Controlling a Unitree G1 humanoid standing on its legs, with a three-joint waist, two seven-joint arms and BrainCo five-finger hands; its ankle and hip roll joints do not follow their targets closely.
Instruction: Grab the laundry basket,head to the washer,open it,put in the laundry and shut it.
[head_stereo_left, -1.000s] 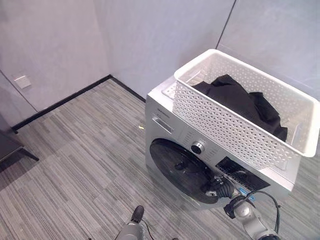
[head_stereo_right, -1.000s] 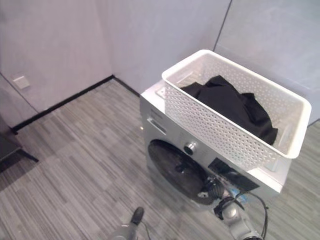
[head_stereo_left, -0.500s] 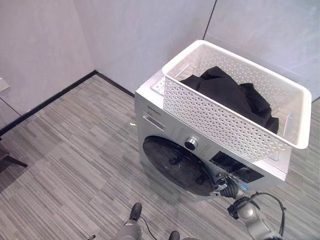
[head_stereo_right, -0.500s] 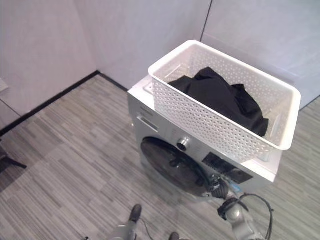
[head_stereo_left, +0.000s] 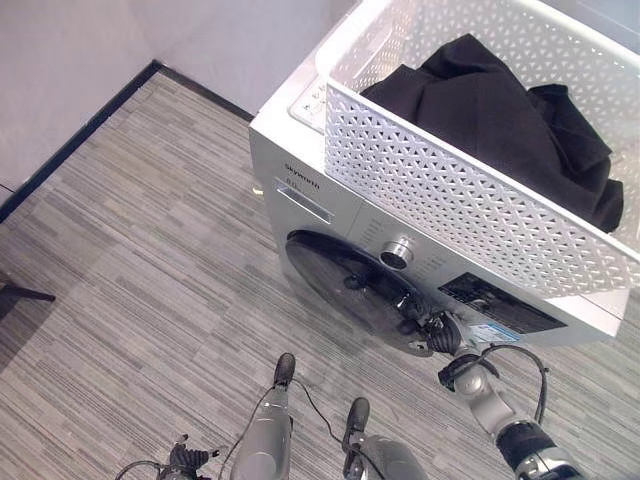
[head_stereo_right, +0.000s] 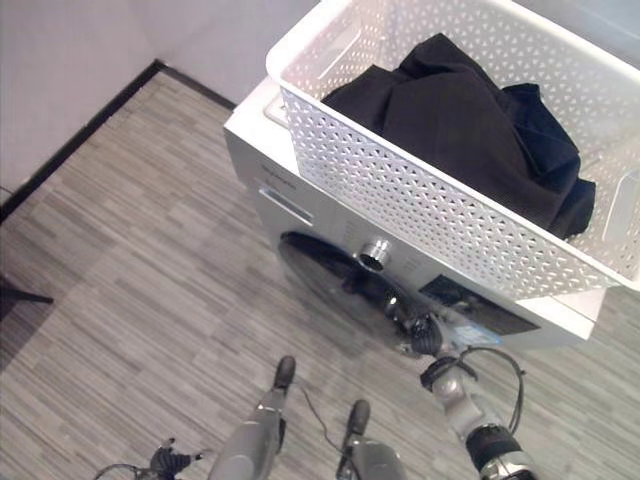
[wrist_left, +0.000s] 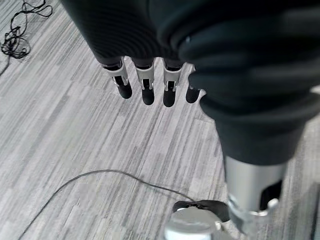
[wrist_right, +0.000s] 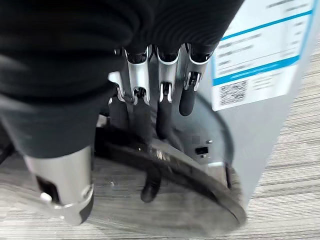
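Upper right of frame: white perforated plastic laundry basket (head_stereo_left: 470, 200) of black clothes (head_stereo_left: 500, 120) atop silver washer (head_stereo_left: 330, 215); right robot hand (wrist_right: 165, 107), fingers straight at dark round door (head_stereo_left: 355, 290), could slip off; left robot hand (wrist_left: 150, 87) relaxed open.

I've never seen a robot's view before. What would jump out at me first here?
Probably the white laundry basket sitting on top of the silver washer, with black clothes heaped inside. Below it, the robot's right hand reaches to the edge of the washer's dark round door. Its left hand hangs with straight fingers over the grey striped floor.
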